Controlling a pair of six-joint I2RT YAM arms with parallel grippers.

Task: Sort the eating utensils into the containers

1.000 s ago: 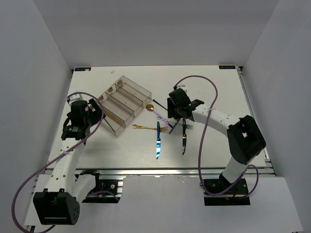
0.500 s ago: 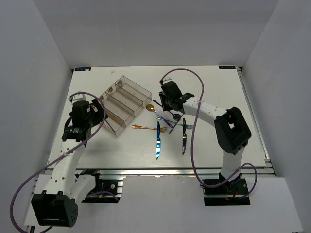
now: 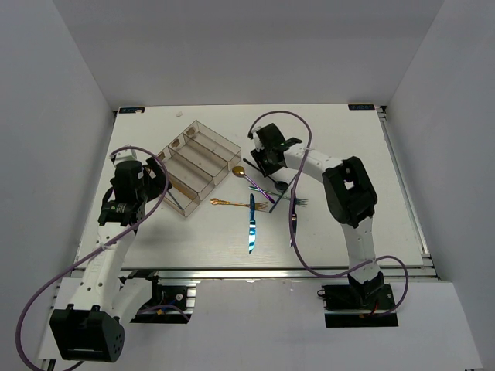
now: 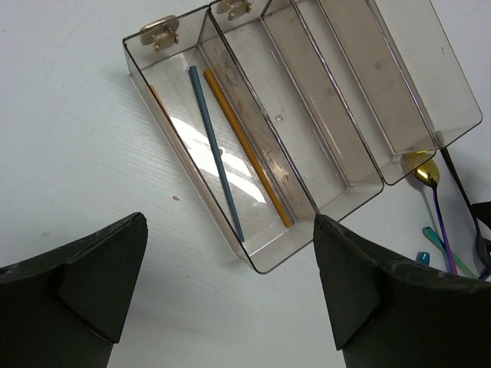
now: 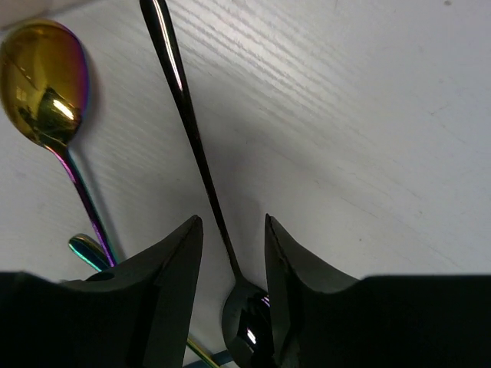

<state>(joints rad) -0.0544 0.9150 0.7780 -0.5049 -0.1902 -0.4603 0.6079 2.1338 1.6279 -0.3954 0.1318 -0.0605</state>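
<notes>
Organiser tray (image 4: 345, 115): no text can be read.
Black spoon (image 5: 184, 100): no brand or number can be read.
Table corner marks (image 3: 360, 106): too small to be read.

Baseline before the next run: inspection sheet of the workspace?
Surface: white table, no spills seen.
Job's things: clear organiser tray with four compartments. A blue chopstick and a gold chopstick lie in one end compartment. Loose on the table: black spoon, gold-bowled spoon, gold utensil, blue knife, and others heaped.
Clutter: nothing seen.
Grippers: left gripper is open, near the tray's end. The right gripper fingers straddle the black spoon's handle, with a gap on each side.
Cables: right purple cable crosses over the loose utensils in the top view. Left purple cable loops off the table.
Surroundings: white walls.
</notes>
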